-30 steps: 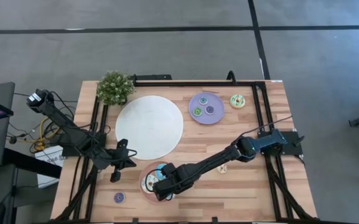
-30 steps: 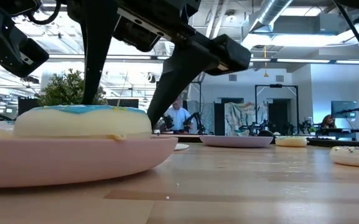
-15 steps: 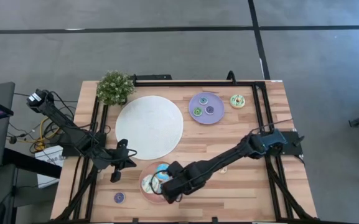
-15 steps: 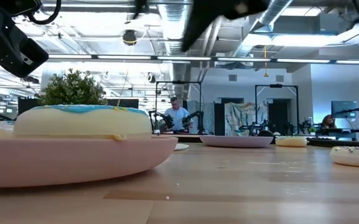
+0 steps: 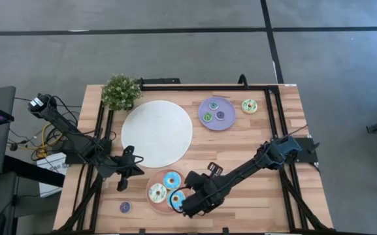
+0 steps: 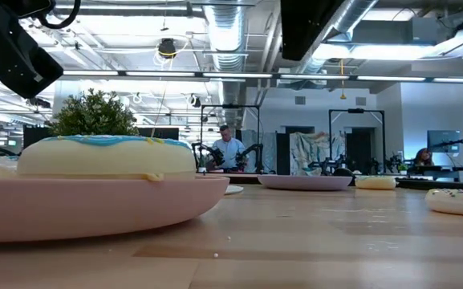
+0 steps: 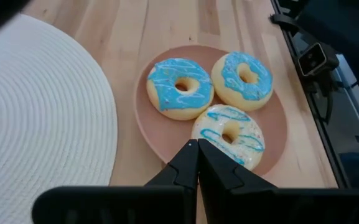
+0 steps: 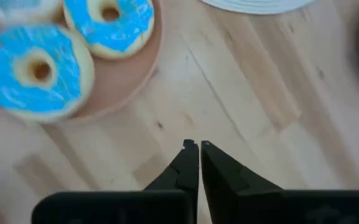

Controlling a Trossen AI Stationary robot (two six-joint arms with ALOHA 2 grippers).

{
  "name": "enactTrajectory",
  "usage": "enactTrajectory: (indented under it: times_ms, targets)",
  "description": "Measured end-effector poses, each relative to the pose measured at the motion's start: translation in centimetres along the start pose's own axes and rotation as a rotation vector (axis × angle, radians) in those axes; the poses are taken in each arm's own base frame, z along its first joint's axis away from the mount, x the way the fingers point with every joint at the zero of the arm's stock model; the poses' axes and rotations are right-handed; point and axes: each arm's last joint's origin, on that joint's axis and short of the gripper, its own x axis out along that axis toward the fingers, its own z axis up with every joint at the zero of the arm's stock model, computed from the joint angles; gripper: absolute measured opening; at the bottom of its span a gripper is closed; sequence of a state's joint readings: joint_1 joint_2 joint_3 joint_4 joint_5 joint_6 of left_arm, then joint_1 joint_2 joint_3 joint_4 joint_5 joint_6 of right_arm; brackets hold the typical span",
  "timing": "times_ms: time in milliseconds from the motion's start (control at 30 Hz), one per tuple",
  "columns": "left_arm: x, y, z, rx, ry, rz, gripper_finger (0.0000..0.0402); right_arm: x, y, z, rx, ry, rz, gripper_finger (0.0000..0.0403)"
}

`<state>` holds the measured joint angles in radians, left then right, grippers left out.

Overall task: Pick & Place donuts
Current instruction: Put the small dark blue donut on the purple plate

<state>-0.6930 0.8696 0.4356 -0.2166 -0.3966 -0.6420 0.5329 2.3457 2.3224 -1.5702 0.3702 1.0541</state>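
A pink plate [image 5: 150,201] near the table's front holds three donuts: a blue one [image 5: 172,179], a white one with blue drizzle [image 5: 157,192] and another blue one [image 5: 176,199]. My right gripper [image 5: 191,203] hangs shut above bare wood just right of that plate, holding nothing. My left gripper [image 5: 136,172] waits shut to the plate's left, aimed at the three donuts [image 7: 179,96]. Mini donuts lie on a lilac plate [image 5: 226,122] at the far right, a sprinkled donut [image 5: 249,105] beside it. Another mini donut [image 5: 125,207] lies at the near left.
A large white round mat [image 5: 157,132] fills the table's middle, with a small potted plant [image 5: 120,91] at the far left corner. Black frame rails [image 5: 274,117] run along the table's sides and back. One more sprinkled donut [image 6: 456,199] lies on the wood to the right.
My right gripper has risen from the pink plate, out of the low view, and moved toward the table's right and back while rolling its wrist. A blue donut that it stood over now lies uncovered on the plate's near side.
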Motion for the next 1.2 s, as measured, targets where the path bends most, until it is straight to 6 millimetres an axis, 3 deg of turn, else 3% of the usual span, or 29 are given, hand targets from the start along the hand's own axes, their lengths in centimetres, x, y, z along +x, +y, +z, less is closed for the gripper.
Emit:
enactTrajectory:
  times_ms: [133,233,333,500,700,867,1000,1200]
  targets:
    - [0.0,0.0,0.1,-0.005,-0.017,0.017,0.0002,1.1,-0.6,0.0,-0.140,-0.011,-0.066,0.0003]
    - [0.0,0.1,0.1,-0.009,-0.033,0.036,0.0002,1.4,-2.3,-0.1,-0.212,0.001,-0.107,0.0002]
    - [0.0,0.2,0.2,-0.009,-0.052,0.062,0.0002,1.8,-5.4,-0.5,-0.228,0.007,-0.132,0.0001]
    - [0.0,0.4,0.4,-0.002,-0.083,0.106,0.0002,2.4,-11.4,-2.4,-0.148,-0.067,0.025,0.0001]
    - [0.5,0.0,2.1,-0.020,-0.092,0.163,0.0000,3.2,-18.3,-6.6,-0.020,-0.155,0.250,0.0000]
    - [1.5,-0.8,4.1,-0.144,-0.011,0.268,0.0000,3.7,-22.8,-10.0,0.026,-0.197,0.292,0.0001]
    - [1.9,-1.7,5.7,-0.302,0.139,0.402,0.0000,4.4,-24.8,-11.7,0.055,-0.212,0.296,0.0000]
    - [2.4,-3.1,6.7,-0.513,0.397,0.616,0.0000,5.5,-25.9,-12.6,0.076,-0.211,0.281,0.0001]
